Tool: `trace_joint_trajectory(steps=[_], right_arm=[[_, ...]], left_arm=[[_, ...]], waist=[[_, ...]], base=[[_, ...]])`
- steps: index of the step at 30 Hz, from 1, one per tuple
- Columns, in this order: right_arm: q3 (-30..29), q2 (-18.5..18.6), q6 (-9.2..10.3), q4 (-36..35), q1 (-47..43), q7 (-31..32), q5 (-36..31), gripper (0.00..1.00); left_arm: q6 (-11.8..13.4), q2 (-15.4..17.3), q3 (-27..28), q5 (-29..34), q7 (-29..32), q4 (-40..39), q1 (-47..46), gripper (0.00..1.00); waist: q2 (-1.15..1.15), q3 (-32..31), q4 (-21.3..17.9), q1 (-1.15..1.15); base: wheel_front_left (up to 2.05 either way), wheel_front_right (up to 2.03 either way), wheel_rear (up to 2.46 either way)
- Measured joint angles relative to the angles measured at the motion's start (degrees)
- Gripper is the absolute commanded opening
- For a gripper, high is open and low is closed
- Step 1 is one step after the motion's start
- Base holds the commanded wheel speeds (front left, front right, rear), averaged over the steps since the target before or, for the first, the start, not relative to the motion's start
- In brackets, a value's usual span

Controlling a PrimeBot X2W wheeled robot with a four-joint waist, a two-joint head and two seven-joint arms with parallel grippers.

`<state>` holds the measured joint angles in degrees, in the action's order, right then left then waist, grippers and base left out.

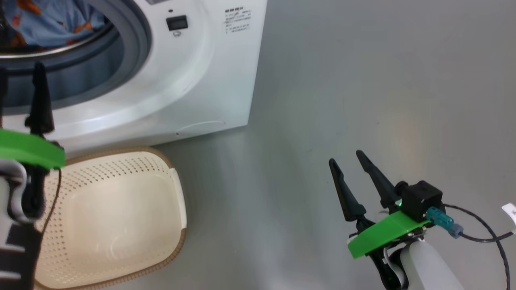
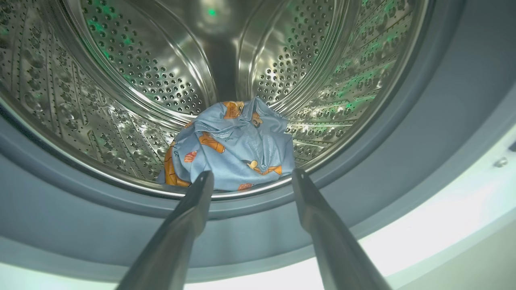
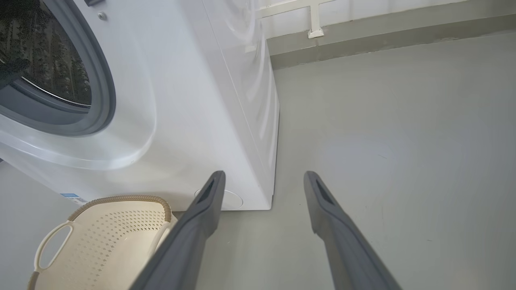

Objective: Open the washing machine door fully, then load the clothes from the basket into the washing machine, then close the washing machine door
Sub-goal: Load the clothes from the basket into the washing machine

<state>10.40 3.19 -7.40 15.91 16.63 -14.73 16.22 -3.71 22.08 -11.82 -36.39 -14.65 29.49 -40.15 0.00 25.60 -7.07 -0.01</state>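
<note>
Light blue cartoon-print fabric bundle (image 2: 238, 149) crumpled at front of steel perforated drum (image 2: 133, 80), just behind grey rubber gasket (image 2: 80, 217). White front-loading washing machine (image 1: 209, 80) hatch open. Cream perforated plastic basket (image 1: 100, 173) upright just before its base.

Dark tapered jaws join a green bracket (image 1: 383, 235), black cube (image 1: 421, 199), teal plug (image 1: 440, 218) and black cable (image 1: 494, 234).

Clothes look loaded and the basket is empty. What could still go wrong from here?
The clothes lie at the front lip of the drum, next to the gasket: fabric could be pinched when the door shuts. The left gripper, open, points into the opening: the door could strike it if not withdrawn. The basket stands close before the washing machine and may hamper the door's swing.
</note>
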Motion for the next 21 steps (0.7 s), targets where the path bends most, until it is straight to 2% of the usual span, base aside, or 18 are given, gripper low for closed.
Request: trace_joint_trajectory(steps=[7, 17, 21], right_arm=[[-1.0, 0.0, 0.0, 0.5, -1.8, 0.0, -0.1, 1.0], [-1.7, 0.0, 0.0, 1.4, -4.1, 0.0, -0.3, 1.0], [-1.8, 0.0, 0.0, 1.7, -6.0, 0.0, -0.4, 1.0]], left_arm=[[0.4, -3.0, 6.7, 3.5, 0.0, -6.9, 10.4, 1.0], [-1.1, -8.1, 13.7, 11.4, 0.0, -14.4, 22.1, 1.0], [-1.6, -11.4, 17.1, 14.9, 0.0, -18.6, 27.2, 1.0]], waist=[[0.0, -4.2, 0.3, 0.0], [0.0, -9.4, 1.4, 0.0], [0.0, -11.7, 1.7, 0.0]], base=[[0.0, 0.0, 0.0], [0.0, 0.0, 0.0], [0.0, 0.0, 0.0]])
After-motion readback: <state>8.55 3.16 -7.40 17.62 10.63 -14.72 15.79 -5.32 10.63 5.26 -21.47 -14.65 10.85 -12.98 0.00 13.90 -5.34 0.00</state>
